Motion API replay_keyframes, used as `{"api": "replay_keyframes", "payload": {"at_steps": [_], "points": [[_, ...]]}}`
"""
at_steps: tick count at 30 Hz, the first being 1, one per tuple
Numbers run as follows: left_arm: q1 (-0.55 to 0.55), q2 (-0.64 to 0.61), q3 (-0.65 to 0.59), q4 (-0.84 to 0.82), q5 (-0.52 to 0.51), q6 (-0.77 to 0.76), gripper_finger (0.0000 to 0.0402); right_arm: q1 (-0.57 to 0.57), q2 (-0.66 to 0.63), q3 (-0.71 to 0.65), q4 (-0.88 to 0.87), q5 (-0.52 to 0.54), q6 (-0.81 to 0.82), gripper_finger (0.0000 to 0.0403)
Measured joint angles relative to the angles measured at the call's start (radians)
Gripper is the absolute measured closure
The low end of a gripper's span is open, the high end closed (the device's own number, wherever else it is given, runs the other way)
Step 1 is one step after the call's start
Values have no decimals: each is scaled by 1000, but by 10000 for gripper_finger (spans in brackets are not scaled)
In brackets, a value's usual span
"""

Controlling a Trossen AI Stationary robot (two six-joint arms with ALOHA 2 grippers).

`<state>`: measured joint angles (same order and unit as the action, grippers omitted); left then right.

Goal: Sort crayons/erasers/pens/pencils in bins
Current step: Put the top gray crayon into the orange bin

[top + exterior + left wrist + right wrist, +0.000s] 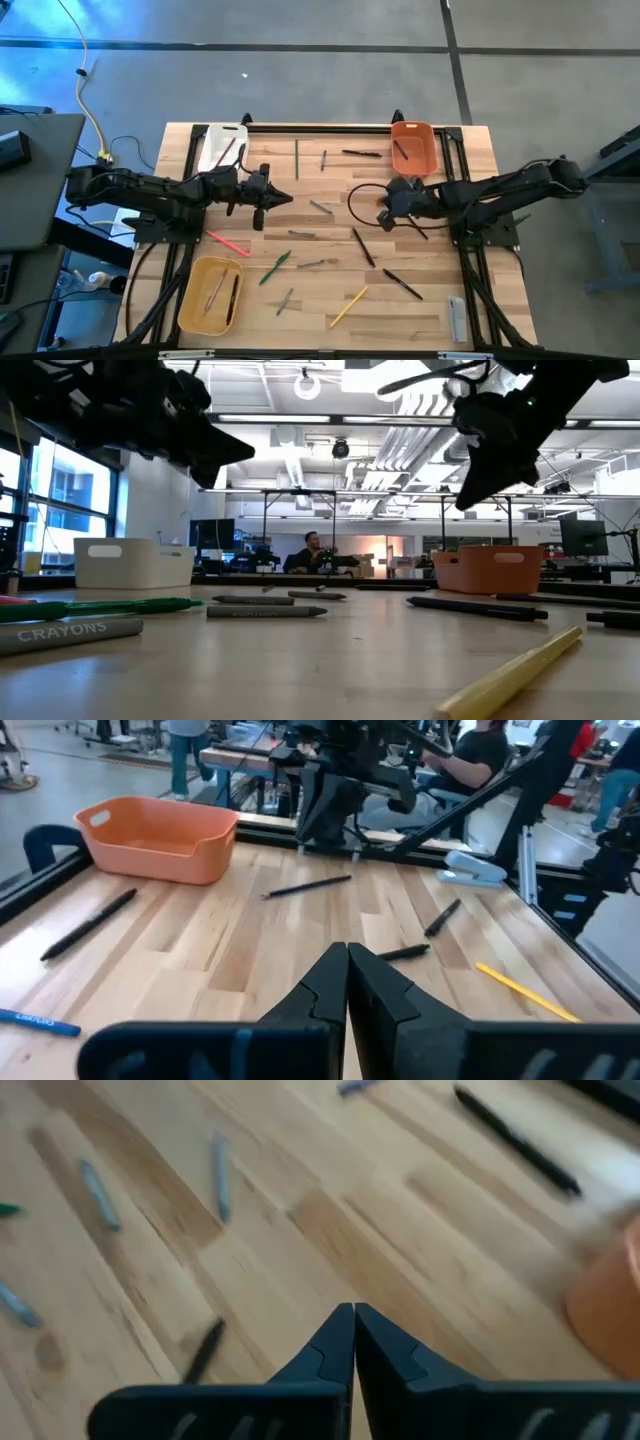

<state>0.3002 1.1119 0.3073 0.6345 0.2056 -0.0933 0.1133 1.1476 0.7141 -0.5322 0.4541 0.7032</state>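
With both jaws pressed together and empty, the right gripper point(383, 219) is hovering beside the orange plastic bin point(414, 146); it should open before descending on the black pen point(363, 247) nearby.

white bin point(221, 146), orange bin point(414, 145), yellow bin point(209, 293), yellow pencil point(349, 306), pink crayon point(228, 243)

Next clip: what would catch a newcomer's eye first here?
Two dark arms reach in from either side above a wooden table, the left gripper and right gripper both shut and empty. Thin sticks lie scattered across the middle, among them a yellow one near the front and a pink one. Three bins sit at the edges: white and orange at the back, yellow front left.
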Motion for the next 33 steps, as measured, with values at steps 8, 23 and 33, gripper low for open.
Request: {"api": "replay_keyframes", "payload": {"at_steps": [8,23,33], "points": [[2,140,0,188,58,-16,402,34,60,1,-52,-40,133,323],[2,322,-43,514,64,-34,401,100,226,95,-46,-84,175,241],[41,330,-188,765,48,-35,401,-28,378,150,155,-197,-41,240]]}}
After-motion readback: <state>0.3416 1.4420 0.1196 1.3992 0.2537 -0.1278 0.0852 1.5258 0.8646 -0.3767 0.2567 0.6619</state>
